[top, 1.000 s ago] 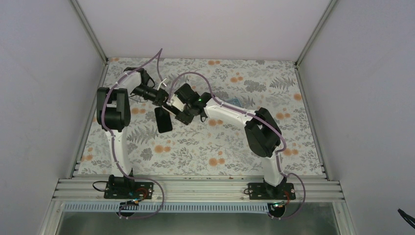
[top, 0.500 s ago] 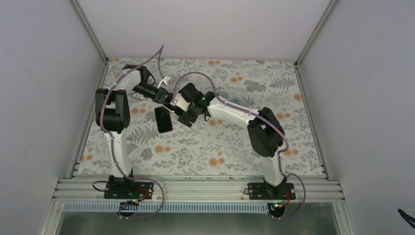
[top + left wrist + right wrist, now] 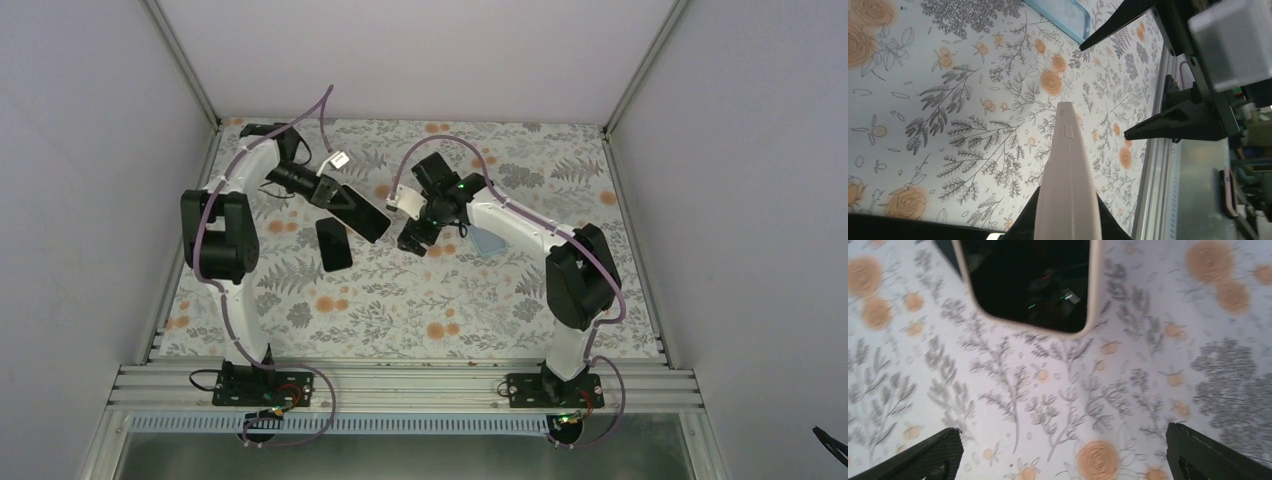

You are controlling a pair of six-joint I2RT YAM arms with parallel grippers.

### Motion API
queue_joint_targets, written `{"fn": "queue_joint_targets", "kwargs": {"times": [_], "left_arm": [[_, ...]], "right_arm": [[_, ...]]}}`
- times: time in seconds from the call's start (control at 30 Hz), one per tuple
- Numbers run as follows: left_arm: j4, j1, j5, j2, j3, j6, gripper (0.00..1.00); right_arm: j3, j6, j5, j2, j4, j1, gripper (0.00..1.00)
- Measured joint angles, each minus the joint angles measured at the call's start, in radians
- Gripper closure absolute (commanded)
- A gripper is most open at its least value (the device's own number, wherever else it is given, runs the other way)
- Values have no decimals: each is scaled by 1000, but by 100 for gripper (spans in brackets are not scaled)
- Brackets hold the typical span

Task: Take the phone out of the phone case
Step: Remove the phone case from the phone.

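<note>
**Top view.** My right gripper [image 3: 415,232], close against the phone [image 3: 358,212] a second ago, has drawn off to the right. It now stands apart from the phone, jaws spread wide and empty. My left gripper [image 3: 332,193] is clamped narrow on the phone's far end and holds it tilted over the table [image 3: 480,310]. A black slab [image 3: 333,245] lies on the table just beneath. A pale blue case [image 3: 487,242] lies beside my right forearm.

**Left wrist.** The phone shows edge-on, its pale side and buttons pinched between my fingers [image 3: 1034,217]. The pale blue case sits well apart with nothing in it.

**Right wrist.** My fingers [image 3: 923,455] stand wide at both lower corners with nothing between them. Above them is the phone's dark face with a pale rim.

**Finding.** The two-handed work looks finished. I cannot tell whether that rim is the phone's own frame or a thin shell still on it. If it is the frame, extraction is done.
</note>
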State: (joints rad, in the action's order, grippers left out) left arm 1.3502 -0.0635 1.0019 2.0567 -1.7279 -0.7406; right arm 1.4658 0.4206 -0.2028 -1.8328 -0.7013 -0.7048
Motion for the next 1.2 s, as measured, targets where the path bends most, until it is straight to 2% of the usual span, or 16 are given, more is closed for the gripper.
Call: {"fn": "queue_joint_targets", "kwargs": {"times": [0.2, 0.4, 0.53, 0.87, 1.2], "left_arm": [[-5, -26, -71, -120, 23, -63, 98], [0, -97, -147, -307, 63, -151, 98], [2, -115, -182, -369, 96, -187, 98], [10, -124, -188, -376, 152, -219, 98], [10, -124, -169, -367, 126, -220, 98]], "right_arm": [[6, 154, -124, -4, -129, 19, 0], [116, 266, -198, -72, -258, 20, 0], [205, 298, -255, -106, -312, 39, 0], [376, 381, -403, -198, -400, 87, 0], [392, 417, -464, -263, -438, 85, 0]]}}
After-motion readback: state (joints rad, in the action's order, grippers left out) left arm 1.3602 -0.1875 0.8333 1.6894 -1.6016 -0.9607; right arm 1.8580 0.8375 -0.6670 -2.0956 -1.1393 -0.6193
